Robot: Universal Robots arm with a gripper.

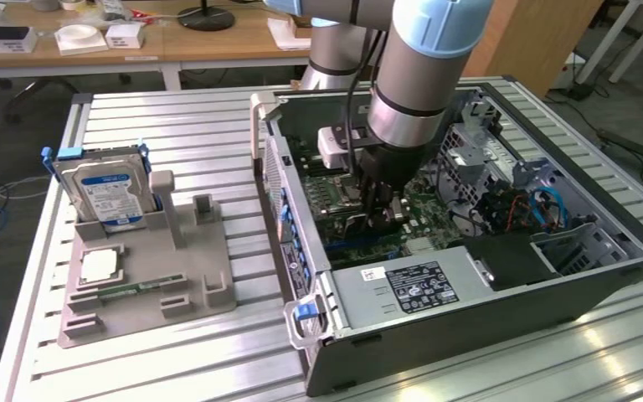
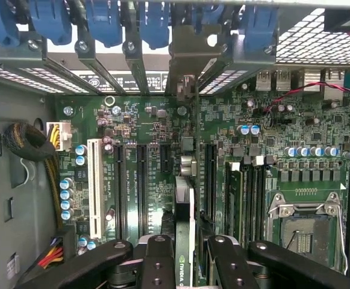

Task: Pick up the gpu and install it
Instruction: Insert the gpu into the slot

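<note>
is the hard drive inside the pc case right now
No, the hard drive stands upright in the gray holder outside the computer case, toward the exterior view's left.

Exterior view: from high up beside the table, looking down at a slant, far enough back to take in the whole open computer case and the arm.

Wrist view: very near, right above the gripper, looking straight down past the gpu pinched in it onto the green board.

Shared by both: that green board inside the case.
</note>
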